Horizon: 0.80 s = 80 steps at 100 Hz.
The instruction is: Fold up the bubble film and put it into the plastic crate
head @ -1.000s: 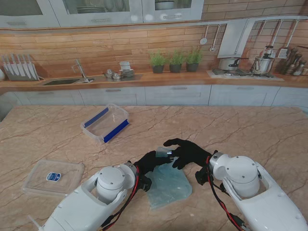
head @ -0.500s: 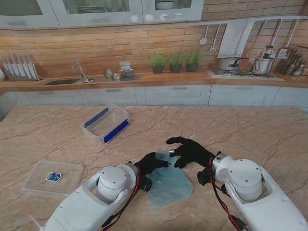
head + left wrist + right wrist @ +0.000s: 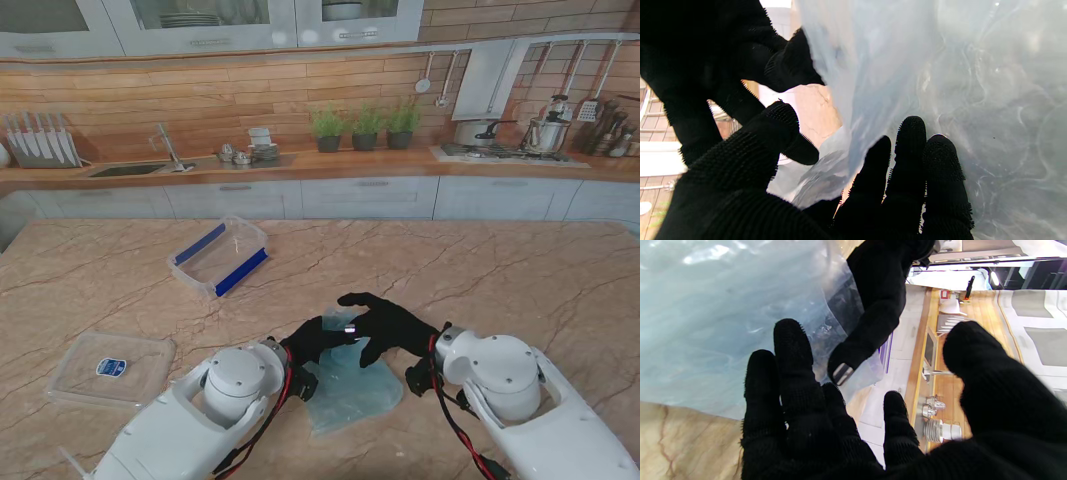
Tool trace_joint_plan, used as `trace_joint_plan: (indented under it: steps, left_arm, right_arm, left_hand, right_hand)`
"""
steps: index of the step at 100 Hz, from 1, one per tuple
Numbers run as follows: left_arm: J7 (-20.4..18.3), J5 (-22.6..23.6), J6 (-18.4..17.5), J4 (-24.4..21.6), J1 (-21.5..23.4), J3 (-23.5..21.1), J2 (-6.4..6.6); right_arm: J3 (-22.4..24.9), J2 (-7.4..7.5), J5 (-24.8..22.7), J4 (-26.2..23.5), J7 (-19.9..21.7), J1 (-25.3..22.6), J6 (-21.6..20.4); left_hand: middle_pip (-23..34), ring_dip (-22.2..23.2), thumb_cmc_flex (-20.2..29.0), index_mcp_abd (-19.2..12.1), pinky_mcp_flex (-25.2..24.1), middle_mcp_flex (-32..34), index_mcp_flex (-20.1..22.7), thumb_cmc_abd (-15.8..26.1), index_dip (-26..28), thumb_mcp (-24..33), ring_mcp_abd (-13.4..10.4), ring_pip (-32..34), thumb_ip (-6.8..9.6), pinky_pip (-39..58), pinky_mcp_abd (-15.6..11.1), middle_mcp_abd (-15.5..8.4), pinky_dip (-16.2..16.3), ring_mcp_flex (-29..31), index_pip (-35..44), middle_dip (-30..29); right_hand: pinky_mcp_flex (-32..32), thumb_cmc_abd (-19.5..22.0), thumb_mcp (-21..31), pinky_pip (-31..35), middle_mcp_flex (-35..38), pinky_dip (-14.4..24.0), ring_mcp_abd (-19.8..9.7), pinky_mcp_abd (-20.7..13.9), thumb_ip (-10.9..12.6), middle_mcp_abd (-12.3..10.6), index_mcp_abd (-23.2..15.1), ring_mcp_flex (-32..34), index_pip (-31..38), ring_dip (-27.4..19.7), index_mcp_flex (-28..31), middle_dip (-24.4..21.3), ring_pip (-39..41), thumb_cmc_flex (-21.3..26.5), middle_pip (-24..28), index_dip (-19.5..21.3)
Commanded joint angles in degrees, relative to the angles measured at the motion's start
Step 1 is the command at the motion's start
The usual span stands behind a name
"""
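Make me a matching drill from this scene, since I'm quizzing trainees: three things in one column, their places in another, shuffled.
Things:
1. pale translucent bubble film
2. clear plastic crate with blue sides
3. flat clear plastic lid with a blue label

Places:
A. far left of the table, nearer to me
B. between the two black-gloved hands
C. left of centre, farther from me

Pairs: 1-B, 2-C, 3-A

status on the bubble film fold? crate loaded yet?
Not loaded. The plastic crate sits apart from the work, left of centre toward the far side of the table, with no film in it. In hand: the bubble film lies between both arms, its far edge lifted where the left robot hand and right robot hand meet. Whether any fold is finished is unclear. Left: finishing the fold, then moving the film to the crate.
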Motion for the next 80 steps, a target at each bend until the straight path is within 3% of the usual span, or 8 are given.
trace_joint_plan:
  steps: [1,21,32,35,43,52,67,80]
  left_arm:
    - [0.3,-0.4,0.3,0.0,0.6,0.3,-0.17]
    - [2.6,1.7,1.1,0.0,0.7,0.8,-0.64]
    - [3.8,3.1,1.4,0.2,0.6,1.1,-0.88]
    - [4.3,3.4,1.5,0.3,0.6,1.1,-1.0]
    - [6.5,3.6,2.0,0.3,0.9,1.1,-1.64]
    - [8.7,2.9,2.7,0.3,1.3,0.8,-2.41]
    - [11.8,1.5,3.0,0.0,2.2,0.1,-3.38]
    - [13.1,-3.0,3.2,-1.0,3.4,-1.4,-3.94]
  right_arm:
    - [-0.2,-0.55,0.4,0.0,-0.2,-0.5,-0.6]
    - [0.2,-0.71,2.8,-0.1,0.3,-0.8,-0.5]
    - [1.2,-0.38,1.7,-0.9,0.9,-1.3,-0.7]
    - [1.6,-0.26,0.9,-1.2,0.9,-1.5,-1.0]
    - [3.0,0.02,-0.7,-2.1,1.1,-2.4,-1.9]
    - [4.5,0.12,-2.8,-3.3,0.2,-3.8,-3.0]
    - [6.3,0.0,-7.2,-5.3,-2.6,-6.1,-2.9]
    - [6.6,-0.23,-9.8,-6.3,-4.6,-7.1,0.1]
  left_hand:
    - [0.6,0.1,1.8,-1.8,-0.8,-0.3,-0.6,-2.0,-0.3,0.7,0.1,0.4,-0.48,-3.9,2.4,-1.3,0.2,0.6,1.1,1.6]
    - [4.0,-1.0,8.8,-1.6,5.4,3.4,0.0,-0.5,2.3,10.6,-1.9,3.1,0.63,-1.6,1.1,-0.7,0.5,6.9,6.1,2.2]
    - [5.5,-3.0,11.5,-0.7,9.3,6.4,1.1,2.1,4.7,14.6,-2.5,4.0,1.21,-0.5,0.9,-0.6,0.1,10.7,10.9,2.6]
    - [5.9,-3.6,12.7,-0.7,10.4,7.5,1.3,2.9,5.8,14.5,-2.6,4.5,1.0,-0.1,1.1,-0.7,0.0,11.7,13.0,2.8]
    - [4.6,-4.5,19.0,-1.5,11.7,10.6,1.0,3.5,9.5,12.3,-2.6,5.8,-1.88,0.9,1.5,-0.9,-0.3,13.1,20.2,6.9]
    - [4.1,-4.8,23.7,-2.2,13.0,12.7,0.5,4.6,11.5,10.6,-2.5,6.8,-2.84,2.0,1.5,-0.9,-0.1,14.4,26.7,8.6]
    - [5.3,-5.7,26.3,-2.6,15.6,13.3,-0.1,5.3,14.0,13.0,-2.8,7.7,-1.43,2.6,2.5,-0.6,-0.5,16.5,31.6,9.4]
    - [7.6,-5.5,25.4,-3.1,15.2,10.9,-1.1,6.1,15.2,17.1,-1.8,7.8,0.21,1.7,3.5,-0.6,-1.1,16.0,32.1,8.7]
  right_hand:
    - [1.0,-2.4,0.2,2.6,-1.5,0.5,-1.3,-1.7,-1.0,0.2,-0.8,2.9,0.8,0.9,-1.9,-0.7,1.6,-1.7,-0.4,-0.9]
    - [0.5,-1.8,0.1,2.5,-1.5,0.1,-1.0,-1.9,-1.1,0.1,-0.8,2.5,1.3,0.5,-1.8,-0.8,1.5,-2.0,-0.2,-1.3]
    - [0.5,-1.2,-0.3,3.0,-0.2,0.2,-0.9,-1.9,-1.1,0.1,-0.9,2.7,1.8,0.7,-0.7,-0.7,2.3,-2.3,0.2,-1.5]
    - [0.5,-1.1,-0.6,3.5,0.4,0.3,-0.8,-1.8,-1.0,0.1,-0.9,2.7,2.0,0.9,0.2,-0.8,2.9,-2.3,0.1,-1.7]
    - [0.4,-0.7,-1.0,3.9,1.1,0.4,-1.0,-1.8,-0.9,-0.1,-1.1,3.0,2.0,1.1,0.9,-0.8,3.6,-2.4,0.2,-2.0]
    - [0.5,-0.3,-1.3,4.7,2.0,0.7,-1.6,-1.9,-0.8,-0.1,-1.1,3.5,2.1,1.8,1.6,-0.7,5.6,-2.3,0.2,-2.3]
    - [-1.2,0.9,-1.7,4.7,3.1,0.7,-2.4,-1.3,-0.5,-0.1,-0.6,2.2,2.2,3.4,2.8,-0.4,9.0,-1.4,0.8,-2.3]
    - [-2.9,1.4,-1.7,3.7,4.4,0.3,-1.1,-0.1,-0.2,0.4,1.2,-0.9,2.3,2.7,4.2,0.2,6.6,-0.5,2.1,-2.0]
